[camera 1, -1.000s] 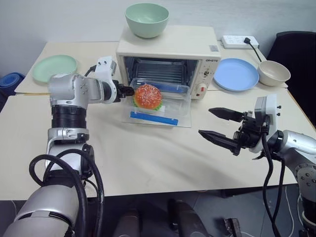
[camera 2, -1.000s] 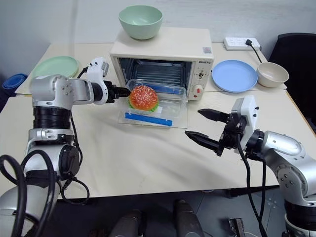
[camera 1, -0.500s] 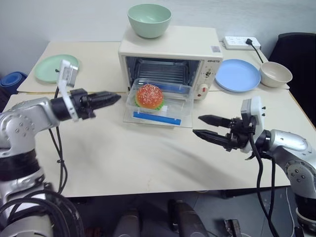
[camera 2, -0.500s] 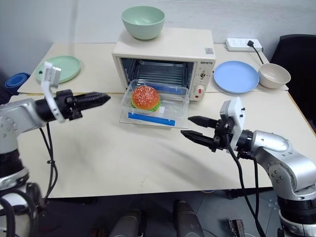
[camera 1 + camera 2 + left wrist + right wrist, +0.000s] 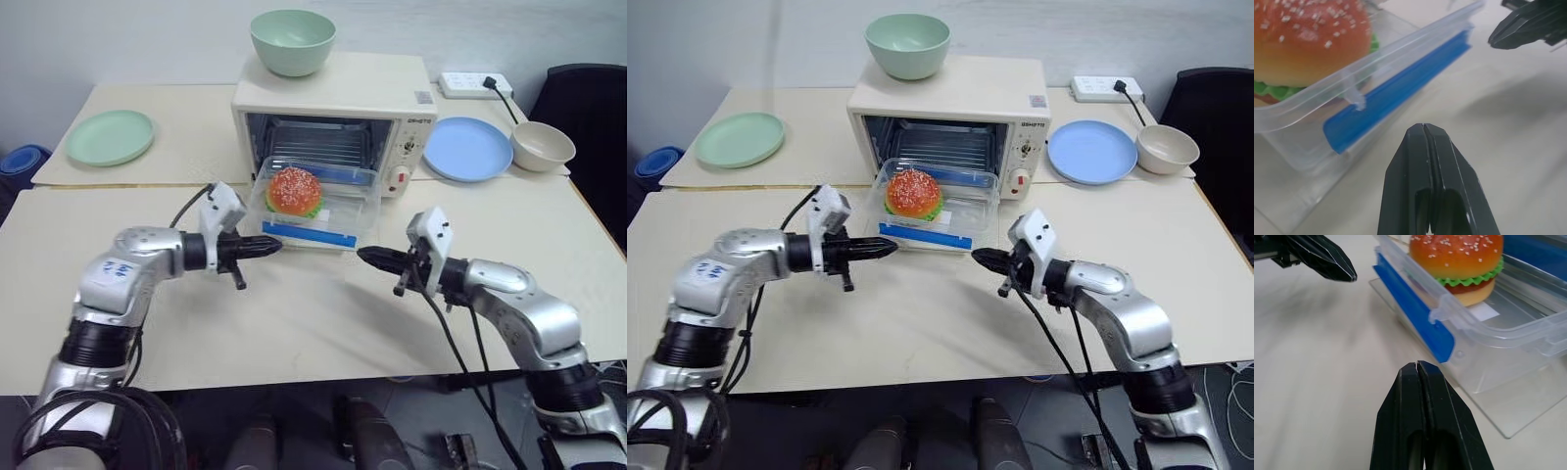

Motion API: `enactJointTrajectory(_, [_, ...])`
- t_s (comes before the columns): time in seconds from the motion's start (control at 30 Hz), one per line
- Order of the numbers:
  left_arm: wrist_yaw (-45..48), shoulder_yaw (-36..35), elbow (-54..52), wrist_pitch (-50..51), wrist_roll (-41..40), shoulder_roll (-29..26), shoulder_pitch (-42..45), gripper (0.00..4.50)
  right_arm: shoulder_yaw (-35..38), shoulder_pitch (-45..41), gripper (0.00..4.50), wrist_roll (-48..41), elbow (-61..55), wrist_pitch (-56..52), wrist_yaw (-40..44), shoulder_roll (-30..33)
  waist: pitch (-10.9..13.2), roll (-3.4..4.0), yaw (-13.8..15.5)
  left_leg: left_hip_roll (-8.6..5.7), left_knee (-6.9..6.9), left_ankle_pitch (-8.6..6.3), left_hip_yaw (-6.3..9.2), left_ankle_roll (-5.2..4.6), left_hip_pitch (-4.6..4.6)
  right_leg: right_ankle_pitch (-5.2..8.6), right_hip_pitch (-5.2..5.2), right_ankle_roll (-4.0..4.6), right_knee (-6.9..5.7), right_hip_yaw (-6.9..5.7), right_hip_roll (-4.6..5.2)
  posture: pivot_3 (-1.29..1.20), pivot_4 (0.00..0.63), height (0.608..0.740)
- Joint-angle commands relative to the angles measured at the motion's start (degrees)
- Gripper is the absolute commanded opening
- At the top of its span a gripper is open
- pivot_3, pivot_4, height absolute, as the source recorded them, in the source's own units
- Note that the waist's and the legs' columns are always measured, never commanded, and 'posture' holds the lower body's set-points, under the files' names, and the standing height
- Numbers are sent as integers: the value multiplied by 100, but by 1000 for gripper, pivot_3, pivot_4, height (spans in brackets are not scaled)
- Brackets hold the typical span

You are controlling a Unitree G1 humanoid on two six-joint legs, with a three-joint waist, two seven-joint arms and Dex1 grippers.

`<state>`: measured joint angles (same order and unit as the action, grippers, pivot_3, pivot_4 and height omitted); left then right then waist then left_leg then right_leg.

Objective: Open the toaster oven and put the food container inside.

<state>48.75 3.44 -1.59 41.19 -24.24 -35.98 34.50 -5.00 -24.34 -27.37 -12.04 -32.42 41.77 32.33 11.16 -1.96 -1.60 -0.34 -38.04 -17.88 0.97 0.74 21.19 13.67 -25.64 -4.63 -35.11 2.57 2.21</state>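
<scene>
The cream toaster oven [image 5: 335,96] stands at the back of the table with its glass door [image 5: 364,241] dropped flat. On that door sits the food container [image 5: 345,199], a clear tray with a blue strip [image 5: 1396,93] along its front and a toy hamburger [image 5: 295,191] inside. My left gripper [image 5: 274,245] is shut and empty, low over the table, its tip just short of the tray's front left corner. From the other side my right gripper [image 5: 364,257] points at the front right corner, also shut and empty. Neither touches the tray.
A green bowl [image 5: 292,41] rests on the oven's top. A green plate [image 5: 110,137] lies at the far left, a blue plate [image 5: 467,149] and a beige bowl [image 5: 544,145] at the far right, a power strip [image 5: 475,84] behind them. A black chair [image 5: 588,98] stands beyond the right edge.
Both grippers have shut. The left arm left the tray's left side and came round to its front left corner. The right arm sank and moved in toward the front right corner.
</scene>
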Motion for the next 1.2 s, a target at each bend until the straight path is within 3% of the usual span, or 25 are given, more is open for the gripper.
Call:
enactJointTrajectory(0.03, [-283,-62,206,-331,205,259,326,0,-96,-303,47,386,307,374,-179,-286,0,0,0,1,0,0,-1,0,1,0,-1,0,1,-3,0,0,150,740])
enactJointTrajectory(0.33, [-1592,-266,1534,-1037,820,1384,1325,0,-64,-1674,47,1576,2314,1571,-1163,-1269,0,0,-4,-8,-8,6,-6,-7,2,-17,-2,-13,0,-9,8,0,150,740])
enactJointTrajectory(0.63, [-2259,-599,3426,-2075,1131,1761,2423,0,178,-2801,47,1999,4271,2610,-1618,-1859,0,1,-112,-1,-1,9,-18,0,2,-18,-20,-11,-43,1,0,0,150,740])
enactJointTrajectory(0.87, [-2353,-729,4413,-2600,1247,1871,2907,0,225,-3101,47,2023,4909,2968,-1487,-2015,0,1,-81,-7,1,5,-17,-5,14,-18,-22,-12,-29,-2,10,0,150,740])
enactJointTrajectory(1.0, [-1953,-743,4084,-2411,1106,1788,2786,0,249,-2886,47,1938,4503,2851,-1317,-1912,0,1,-69,-7,1,5,-20,-4,37,-19,-50,-13,-35,0,10,0,150,740])
enactJointTrajectory(1.2, [-948,-894,2100,-1159,482,975,1948,0,347,-1981,47,1472,2591,1852,-891,-1551,-1,3,-118,-1,-1,14,-18,11,83,-19,-106,-12,-54,3,4,0,150,740])
